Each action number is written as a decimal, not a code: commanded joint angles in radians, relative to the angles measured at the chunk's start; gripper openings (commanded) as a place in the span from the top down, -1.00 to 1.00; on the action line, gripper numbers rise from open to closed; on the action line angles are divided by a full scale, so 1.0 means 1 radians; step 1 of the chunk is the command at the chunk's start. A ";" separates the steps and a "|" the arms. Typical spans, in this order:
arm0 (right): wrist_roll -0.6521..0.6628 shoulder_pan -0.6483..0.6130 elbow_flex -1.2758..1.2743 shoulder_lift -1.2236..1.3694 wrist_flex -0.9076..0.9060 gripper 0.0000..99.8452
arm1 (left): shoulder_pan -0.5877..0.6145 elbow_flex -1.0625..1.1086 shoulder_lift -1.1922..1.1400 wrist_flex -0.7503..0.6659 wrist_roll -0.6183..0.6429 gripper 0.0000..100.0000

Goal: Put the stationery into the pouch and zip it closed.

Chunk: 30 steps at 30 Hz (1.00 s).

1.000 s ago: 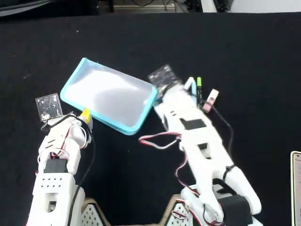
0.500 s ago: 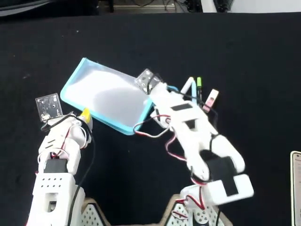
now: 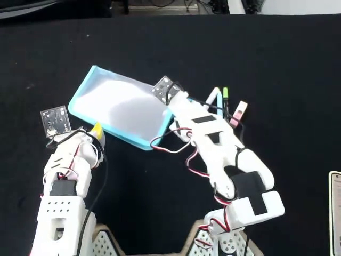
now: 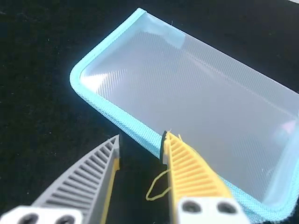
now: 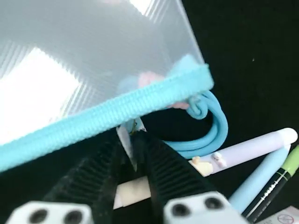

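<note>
Our right claw (image 5: 136, 140) has come down at the pouch (image 3: 120, 109) corner and pinches its pull (image 5: 125, 137); our left claw (image 4: 140, 149) gapes beside the pouch; the pens lie outside, so opening comes first.

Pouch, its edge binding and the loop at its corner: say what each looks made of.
Pouch: translucent plastic sheet, glossy and finely ribbed, with patches of glare. Edge binding: turquoise woven fabric tape, the weave visible. Loop: smooth matte turquoise cord, probably rubber or silicone.

right gripper (image 3: 169, 97) lowered at pouch (image 3: 117, 106) corner
</note>
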<state>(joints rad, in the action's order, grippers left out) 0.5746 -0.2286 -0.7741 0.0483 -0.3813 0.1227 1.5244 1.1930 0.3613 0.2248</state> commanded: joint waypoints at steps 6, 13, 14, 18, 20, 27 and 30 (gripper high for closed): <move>-0.094 0.083 -0.036 -0.326 -0.106 0.98 | -0.013 -0.050 -0.005 -0.018 0.002 0.68; -0.098 0.035 -0.039 -0.664 -0.523 0.98 | -0.010 -0.050 -0.005 -0.018 0.002 0.68; -0.098 0.034 -0.039 -0.691 -0.571 0.98 | -0.008 -0.050 -0.005 -0.018 0.002 0.68; -0.092 0.029 -0.044 -0.737 -0.697 0.98 | -0.008 -0.050 -0.005 -0.018 0.002 0.68; -0.092 0.029 -0.061 -0.734 -0.715 0.98 | -0.007 -0.050 -0.005 -0.018 0.002 0.68; -0.066 0.029 -0.076 -0.596 -0.786 0.63 | -0.010 -0.050 -0.005 -0.018 0.002 0.68; -0.058 0.031 0.012 -0.541 -0.821 0.64 | -0.010 -0.050 -0.005 -0.018 0.002 0.68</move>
<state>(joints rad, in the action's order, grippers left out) 0.5010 -0.1903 -0.8800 -0.5470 -1.1577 0.1227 1.5244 1.1930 0.3613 0.2248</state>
